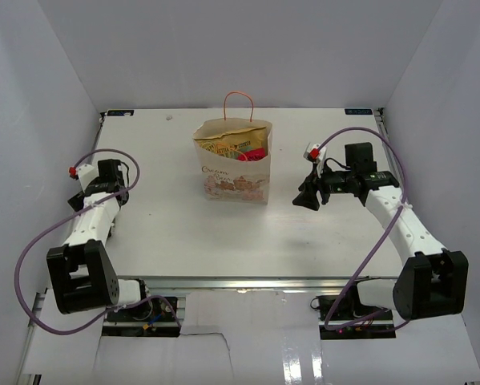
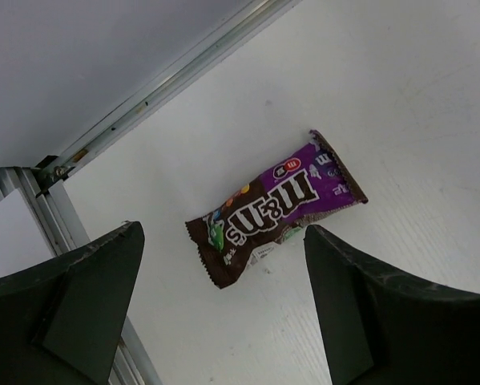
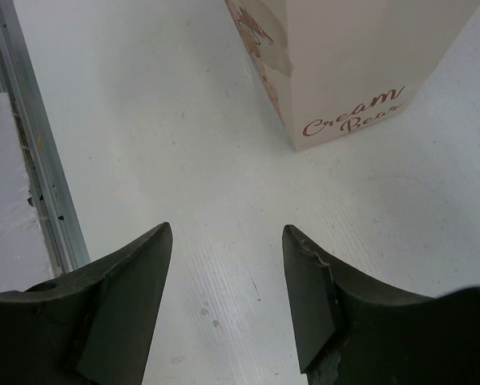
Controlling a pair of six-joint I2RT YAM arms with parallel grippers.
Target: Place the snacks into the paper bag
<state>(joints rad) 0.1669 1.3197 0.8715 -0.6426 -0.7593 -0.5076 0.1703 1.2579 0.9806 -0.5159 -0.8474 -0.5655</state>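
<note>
The beige paper bag stands upright at the table's middle back, with orange loop handles. A large yellow chip bag and a red-pink packet show inside its open top. A purple-brown M&M's packet lies flat on the table near the left rail. My left gripper hovers open just above it, empty; in the top view this gripper hides the packet. My right gripper is open and empty to the right of the bag. In the right wrist view it faces the bag's lower corner. No green packet shows.
A metal rail runs along the table's left edge close to the M&M's packet. Another rail shows in the right wrist view. White walls enclose the table on three sides. Purple cables loop beside both arms.
</note>
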